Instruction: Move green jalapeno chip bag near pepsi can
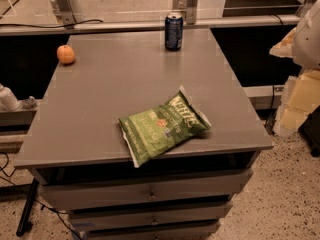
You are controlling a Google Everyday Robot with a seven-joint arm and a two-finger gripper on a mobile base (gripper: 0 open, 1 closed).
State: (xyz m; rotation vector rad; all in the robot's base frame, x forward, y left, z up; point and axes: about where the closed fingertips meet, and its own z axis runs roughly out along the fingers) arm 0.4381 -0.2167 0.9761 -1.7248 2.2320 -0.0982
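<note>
The green jalapeno chip bag lies flat near the front edge of the grey table, right of centre, with one corner slightly over the edge. The pepsi can stands upright at the table's far edge, well apart from the bag. My gripper is open. Its pale fingers show at the right edge of the frame, beside the table and away from both objects.
A round orange fruit sits at the table's far left. Drawers are below the tabletop. A metal rail and posts run behind the table. Cables lie on the speckled floor at the left.
</note>
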